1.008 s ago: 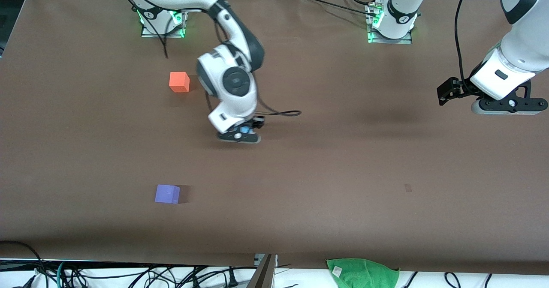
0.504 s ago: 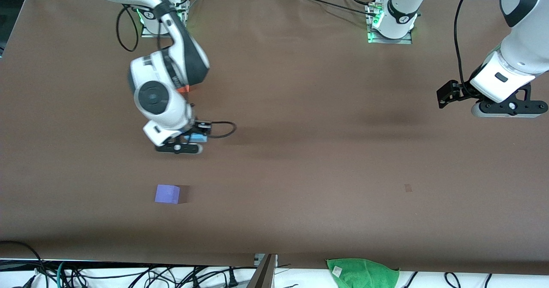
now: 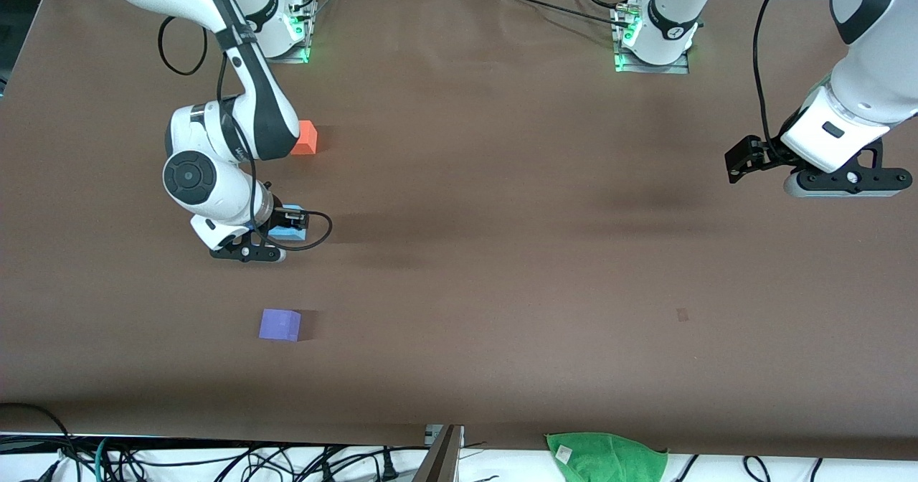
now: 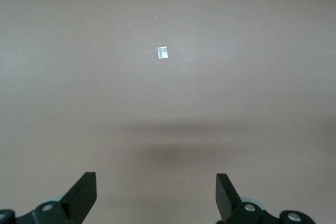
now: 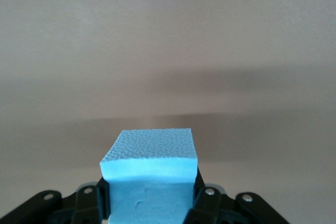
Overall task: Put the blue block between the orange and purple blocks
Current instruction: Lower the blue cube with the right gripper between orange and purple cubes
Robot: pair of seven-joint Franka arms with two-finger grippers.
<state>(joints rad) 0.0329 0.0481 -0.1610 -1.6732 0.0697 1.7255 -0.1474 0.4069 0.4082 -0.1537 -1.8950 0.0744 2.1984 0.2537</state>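
The blue block (image 5: 149,169) looks like foam, matt with a fine pebbly grain on top. Orange block (image 3: 307,138) and purple block (image 3: 280,324) are the same flat matt stuff. Desk (image 3: 516,252) has a dull brown covering, no shine. Arm shells are glossy white plastic, and the green cloth (image 3: 606,457) looks fuzzy.

No text, label, brand or number can be read anywhere. A small white tag on the green cloth (image 3: 606,457) at the tabletop (image 3: 502,267) edge and a pale square mark (image 4: 163,53) on the tabletop carry nothing legible.
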